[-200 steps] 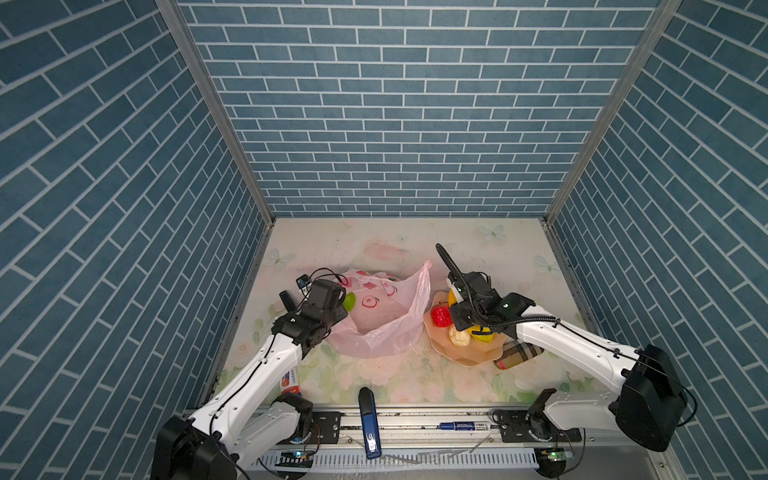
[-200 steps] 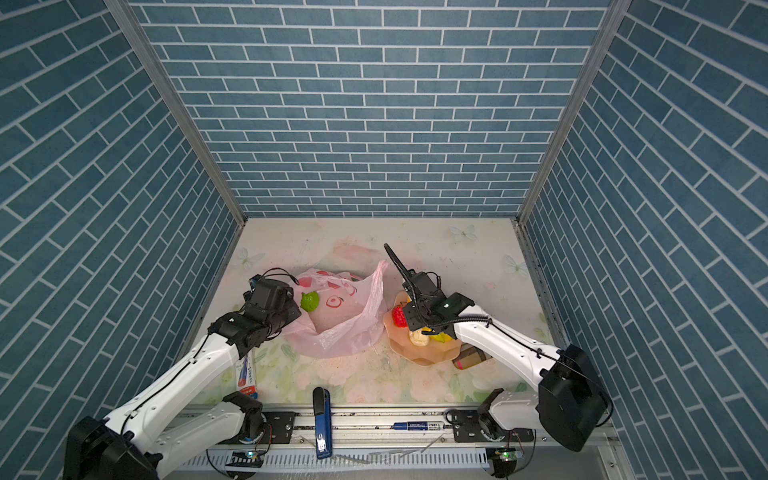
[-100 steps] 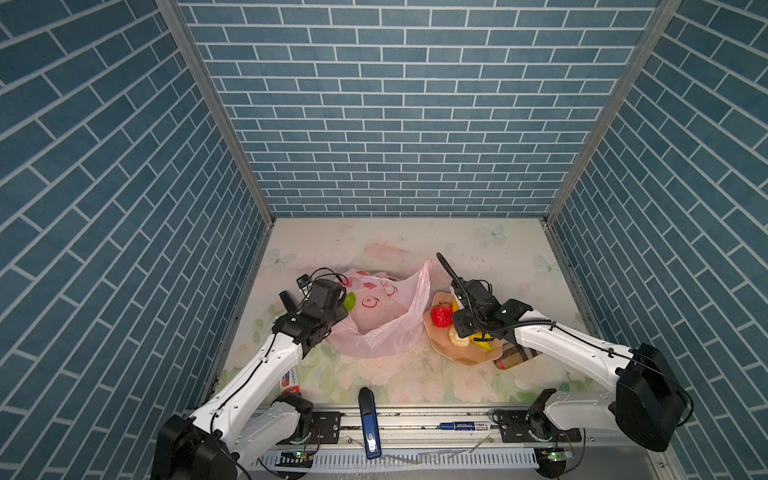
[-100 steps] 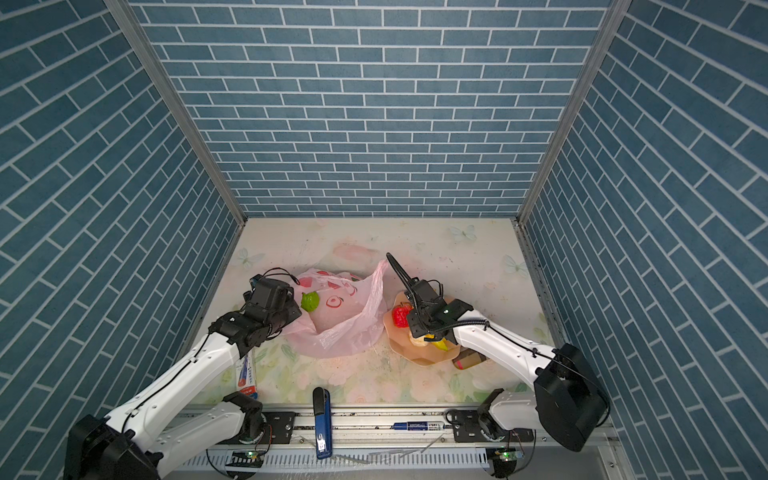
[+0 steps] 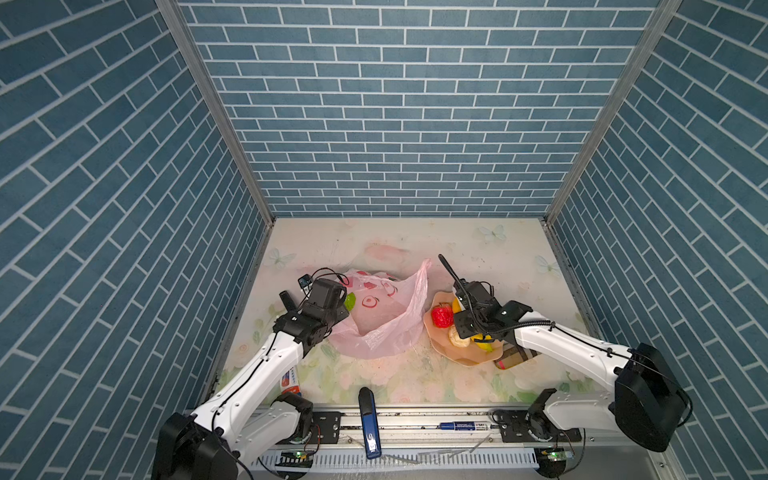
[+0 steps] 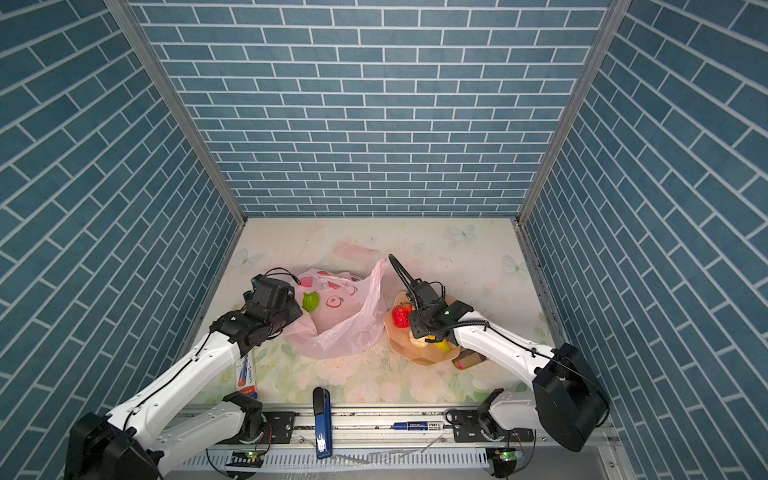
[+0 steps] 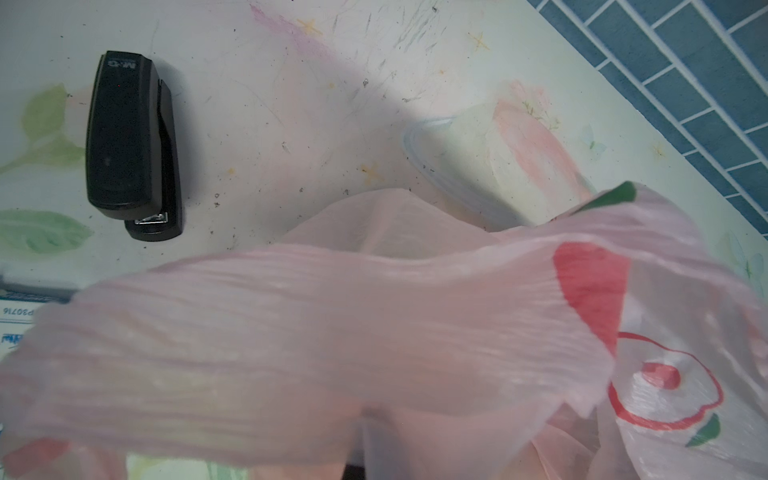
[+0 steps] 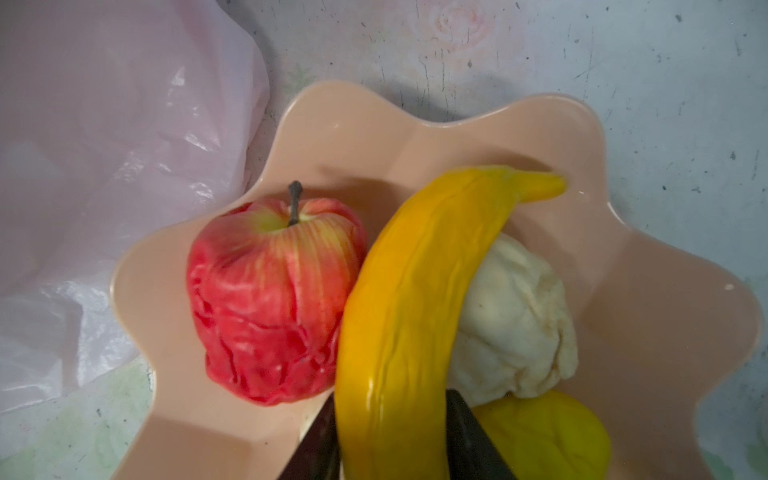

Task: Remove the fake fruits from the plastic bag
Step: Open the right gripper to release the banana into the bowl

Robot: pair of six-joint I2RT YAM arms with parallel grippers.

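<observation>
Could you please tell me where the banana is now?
In the right wrist view the banana lies on the peach plate, between the red apple and a cream ball; in both top views that plate sits right of the pink bag.

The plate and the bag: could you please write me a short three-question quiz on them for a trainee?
1. True or false: the red apple lies on the plate.
2. The fingers of the right pincer flank which thing? A the banana; B the red apple; C the plastic bag.
3. In the top views, one fruit shows at the plastic bag rather than on the plate. What colour is it?

Key: 1 true; 2 A; 3 green, the green fruit.
</observation>
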